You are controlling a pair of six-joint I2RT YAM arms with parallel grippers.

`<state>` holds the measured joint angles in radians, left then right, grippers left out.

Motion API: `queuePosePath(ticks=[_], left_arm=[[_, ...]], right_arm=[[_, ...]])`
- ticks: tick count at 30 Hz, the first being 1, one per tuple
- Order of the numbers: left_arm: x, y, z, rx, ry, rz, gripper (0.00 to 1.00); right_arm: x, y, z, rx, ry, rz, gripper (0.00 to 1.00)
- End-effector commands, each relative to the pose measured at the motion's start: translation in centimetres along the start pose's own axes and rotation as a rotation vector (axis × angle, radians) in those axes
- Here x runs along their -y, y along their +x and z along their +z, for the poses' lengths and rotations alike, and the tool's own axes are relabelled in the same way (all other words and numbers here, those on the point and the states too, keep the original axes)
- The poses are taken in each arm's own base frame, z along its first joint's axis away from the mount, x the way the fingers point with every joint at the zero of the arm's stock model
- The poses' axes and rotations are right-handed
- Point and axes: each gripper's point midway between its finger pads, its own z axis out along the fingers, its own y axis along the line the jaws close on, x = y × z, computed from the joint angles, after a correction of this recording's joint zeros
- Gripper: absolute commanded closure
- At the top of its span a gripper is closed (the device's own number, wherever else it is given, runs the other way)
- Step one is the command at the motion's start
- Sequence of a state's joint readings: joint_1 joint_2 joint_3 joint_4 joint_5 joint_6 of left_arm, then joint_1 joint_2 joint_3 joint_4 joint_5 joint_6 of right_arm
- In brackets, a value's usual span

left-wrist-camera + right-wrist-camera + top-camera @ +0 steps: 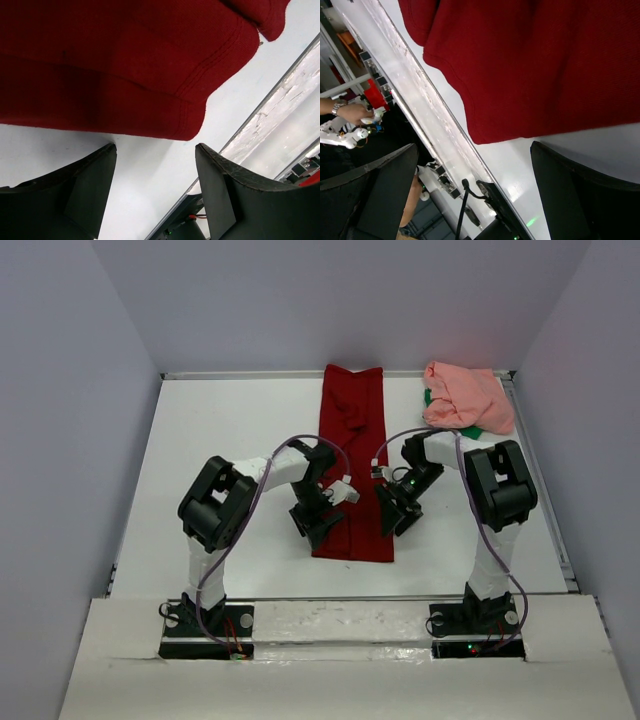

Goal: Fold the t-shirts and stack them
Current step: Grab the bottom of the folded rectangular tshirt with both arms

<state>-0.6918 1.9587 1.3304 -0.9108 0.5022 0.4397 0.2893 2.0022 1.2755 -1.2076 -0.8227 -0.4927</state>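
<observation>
The dark red t-shirt point(352, 465) lies as a long narrow strip down the middle of the white table point(220, 440). Its near end shows in both wrist views point(125, 65) point(545, 65). A salmon pink t-shirt point(468, 398) sits crumpled at the back right, with green fabric point(470, 430) peeking from under it. My left gripper point(318, 532) point(156, 147) hangs open at the red strip's near left corner, with only bare table between its fingers. My right gripper point(393, 518) point(474, 146) stands open at the near right corner, holding nothing.
Grey walls close in the table on three sides. A metal rail point(340, 597) runs along the near edge, close behind both grippers point(260, 115) point(420, 95). A person's hand point(352, 112) shows beyond that edge.
</observation>
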Motion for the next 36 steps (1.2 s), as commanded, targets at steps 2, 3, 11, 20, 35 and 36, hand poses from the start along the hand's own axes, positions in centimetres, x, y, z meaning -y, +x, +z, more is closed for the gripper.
queuePosePath(ticks=[2, 3, 11, 20, 35, 36], left_arm=[[0.5, 1.0, 1.0, -0.059, 0.024, 0.014, 0.24], [0.7, 1.1, 1.2, -0.064, 0.028, 0.018, 0.24], [1.6, 1.3, 1.8, -0.102, 0.034, 0.057, 0.33], [1.9, 1.2, 1.9, -0.146, 0.046, 0.079, 0.57], [2.6, 0.2, 0.7, -0.126, 0.041, 0.106, 0.83], [2.7, 0.1, 0.5, -0.121, 0.037, 0.106, 0.87]], right_arm=[[-0.8, 0.0, 0.2, 0.0, -0.044, -0.001, 0.0], [-0.7, 0.0, 0.3, -0.003, -0.047, 0.003, 0.0], [-0.6, -0.5, 0.1, 0.001, -0.037, 0.002, 0.0], [-0.8, -1.6, -0.8, 0.015, -0.012, -0.026, 0.0], [-1.1, -0.9, -2.5, -0.044, 0.048, -0.06, 0.0], [-1.0, -0.9, -2.6, -0.047, 0.062, -0.056, 0.0]])
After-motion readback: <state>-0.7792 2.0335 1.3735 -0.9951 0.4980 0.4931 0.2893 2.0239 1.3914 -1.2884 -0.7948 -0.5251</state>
